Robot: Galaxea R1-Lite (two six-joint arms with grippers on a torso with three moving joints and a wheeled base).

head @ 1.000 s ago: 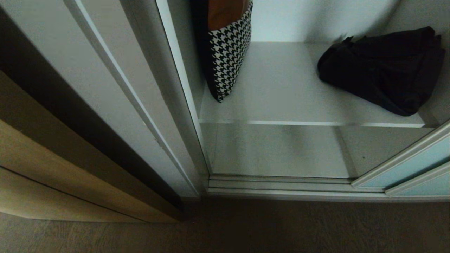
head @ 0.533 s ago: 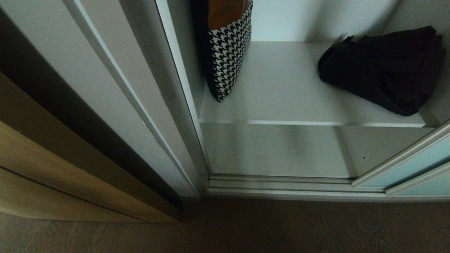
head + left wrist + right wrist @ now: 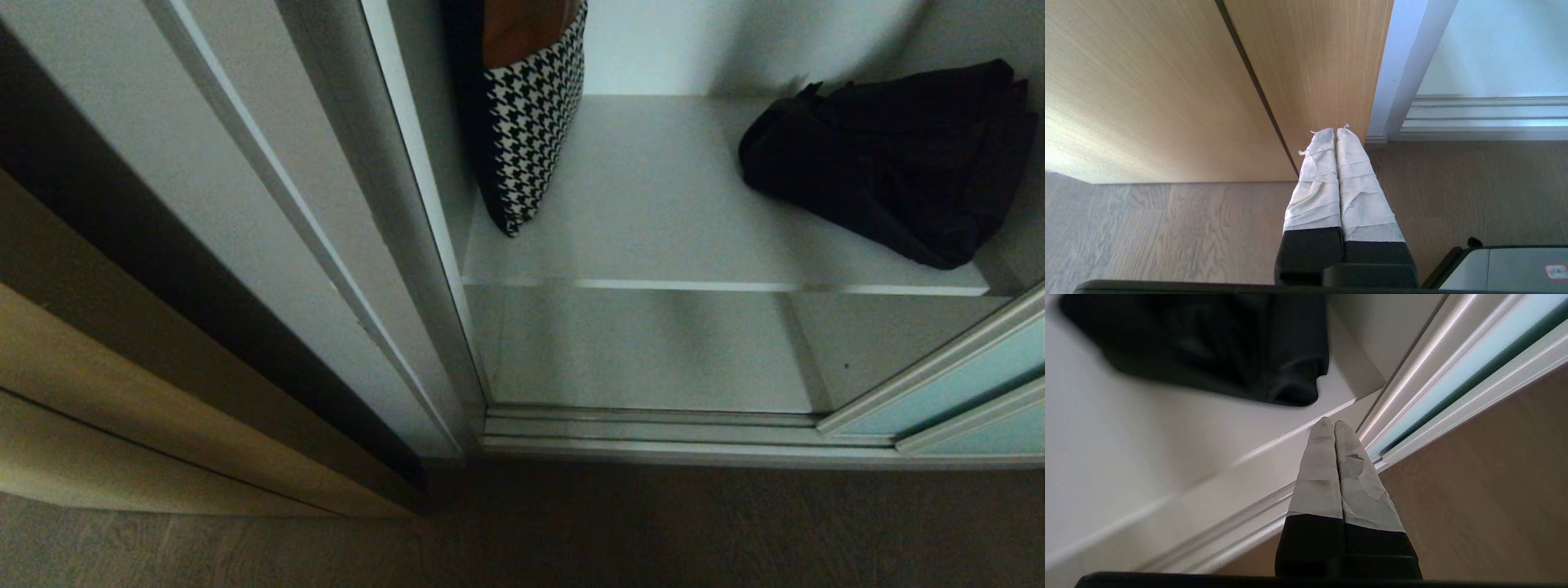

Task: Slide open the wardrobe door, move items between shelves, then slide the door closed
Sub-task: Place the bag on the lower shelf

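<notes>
Right gripper [image 3: 1334,424]: taped fingers pressed flat together, nothing between them, held in the air over the wardrobe's front edge; it does not show in the head view. Just past its fingertips runs the straight front edge of the lower shelf [image 3: 1167,428], and beyond that edge, further in, lies the black fabric bag [image 3: 1216,347], apart from the gripper, not touched. To one side of the fingertips, close by, stands the sliding wardrobe door [image 3: 1453,371], its pale blue-green glass in a silver frame, pushed aside so the compartment is open. Below the fingers the silver floor track [image 3: 1241,535] passes, then brown wood floor [image 3: 1486,498]. Head view confirms: bag [image 3: 898,155] slumped at the right end of the shelf [image 3: 653,212], up against the right side wall; door [image 3: 955,384] visible only as a corner at lower right. At the shelf's left end a houndstooth bag [image 3: 531,131] stands upright against the side wall, well apart from the black bag. Left gripper [image 3: 1336,132]: fingers likewise closed on nothing, parked low over the floor [image 3: 1167,228], tips pointing toward the tan wood-grain panel [image 3: 1208,81], with the white wardrobe post [image 3: 1400,69] just beside.
</notes>
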